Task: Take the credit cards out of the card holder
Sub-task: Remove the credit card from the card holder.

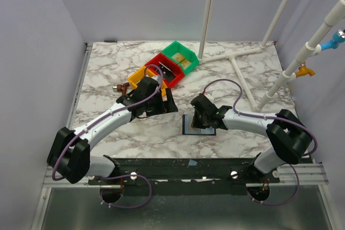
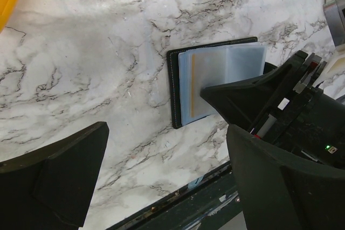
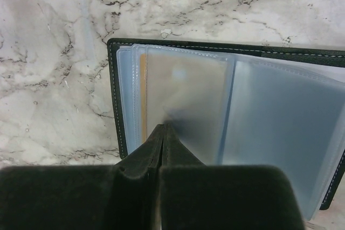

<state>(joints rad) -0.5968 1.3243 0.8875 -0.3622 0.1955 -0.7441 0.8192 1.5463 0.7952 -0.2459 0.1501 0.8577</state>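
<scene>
The card holder point(image 1: 190, 126) lies open on the marble near the front edge, black rim up and bluish clear sleeves fanned out point(image 3: 280, 122). A tan-gold credit card point(image 3: 143, 95) shows as an orange strip inside a left sleeve point(image 2: 192, 87). My right gripper point(image 3: 163, 127) is shut, and its tips rest on a frosted sleeve that looks slightly lifted. I cannot tell whether the sleeve is pinched. In the top view the right gripper point(image 1: 202, 114) stands over the holder. My left gripper point(image 2: 167, 133) hangs open above bare marble, left of the holder point(image 2: 215, 79), holding nothing point(image 1: 160, 107).
Yellow point(image 1: 139, 75), red point(image 1: 167, 68) and green point(image 1: 180, 55) bins stand in a diagonal row behind the left arm. A white pipe frame point(image 1: 242, 79) lies at the back right. The dark front rail point(image 2: 178, 203) runs just beside the holder.
</scene>
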